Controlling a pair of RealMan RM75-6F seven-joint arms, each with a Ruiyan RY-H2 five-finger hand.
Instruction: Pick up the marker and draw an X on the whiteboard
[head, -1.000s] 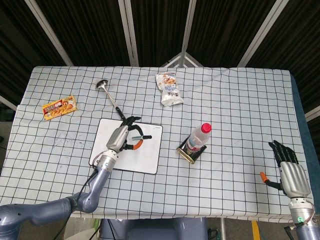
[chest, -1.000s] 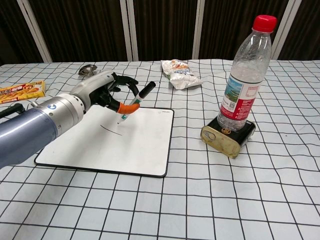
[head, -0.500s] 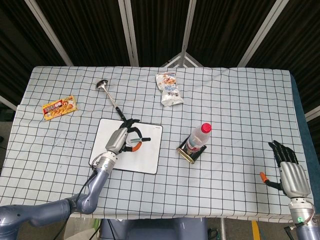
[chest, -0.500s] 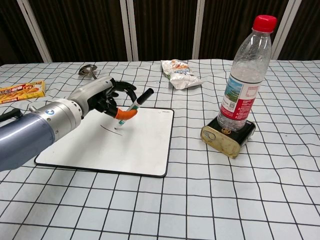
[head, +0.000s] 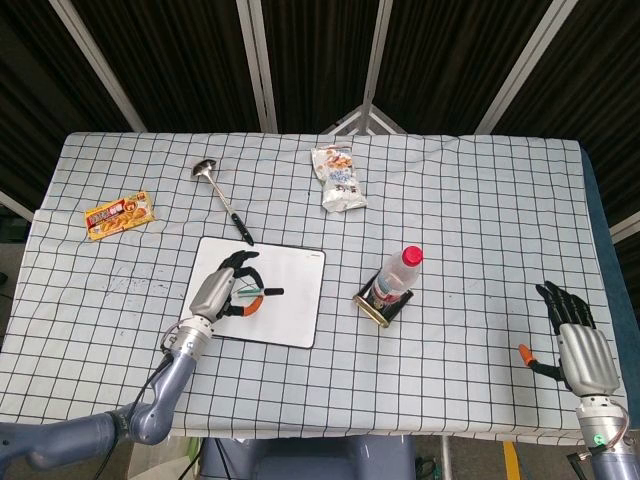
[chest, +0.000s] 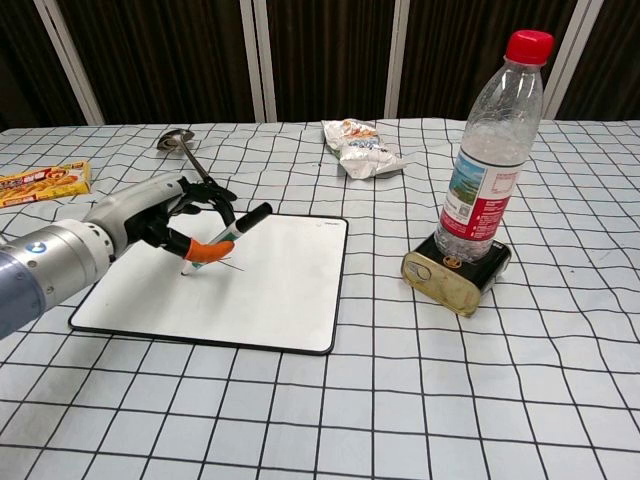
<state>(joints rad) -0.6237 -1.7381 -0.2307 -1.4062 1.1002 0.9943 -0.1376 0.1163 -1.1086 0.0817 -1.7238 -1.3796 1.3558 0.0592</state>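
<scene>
Marker (chest: 222, 241) in the left hand (chest: 165, 216) has travelled toward the left edge of the whiteboard (chest: 270, 290) over the last second, and its tip now sits low at the board near the left end of a short dark stroke. In the head view the hand (head: 215, 291) has likewise slid from the board's far middle toward its left side, the marker (head: 255, 294) lying almost flat across it. That reads as the second, crossing stroke of the X being drawn or just finished; the first stroke was already on the board, so the task looks mostly done.

Fingers are closed around the marker's white-and-green barrel. Whether the tip truly touches the board is hard to tell. The stroke itself is faint, invisible from the head view.

Right hand (head: 582, 346) rests with fingers spread near the worktop's front right corner, holding nothing, and is absent from the chest view.
</scene>
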